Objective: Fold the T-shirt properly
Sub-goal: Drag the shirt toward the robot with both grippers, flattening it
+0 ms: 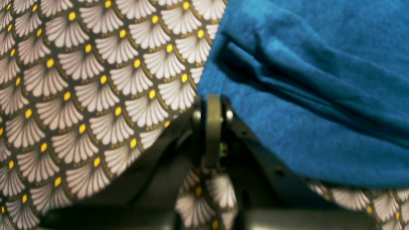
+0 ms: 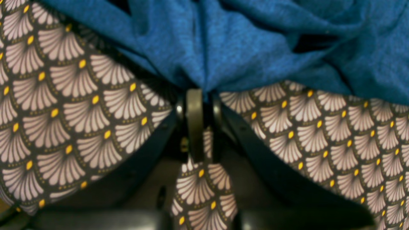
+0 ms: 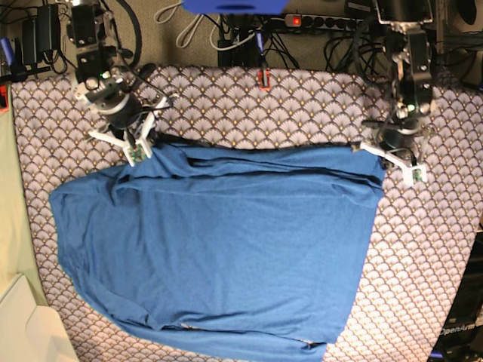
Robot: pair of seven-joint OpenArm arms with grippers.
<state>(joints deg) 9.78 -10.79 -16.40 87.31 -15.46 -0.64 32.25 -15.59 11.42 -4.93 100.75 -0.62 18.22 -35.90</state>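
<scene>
The blue T-shirt [image 3: 219, 249] lies spread across the patterned tablecloth [image 3: 249, 105], with a low fold running along its far edge. My right gripper [image 3: 139, 153] is at the far left corner; in the right wrist view the fabric [image 2: 223, 48] bunches and converges into the shut gripper [image 2: 195, 91]. My left gripper [image 3: 376, 153] is at the far right corner. In the left wrist view this gripper [image 1: 213, 97] is shut, with the corner of the cloth [image 1: 303, 111] ending right at its tip and a pleat just beyond.
Cables and a power strip [image 3: 317, 21] run behind the table's far edge. A cream-white object [image 3: 23, 324] sits at the near left corner, beside a pale green strip [image 3: 9, 188] along the left edge. The shirt's near hem reaches almost to the front edge.
</scene>
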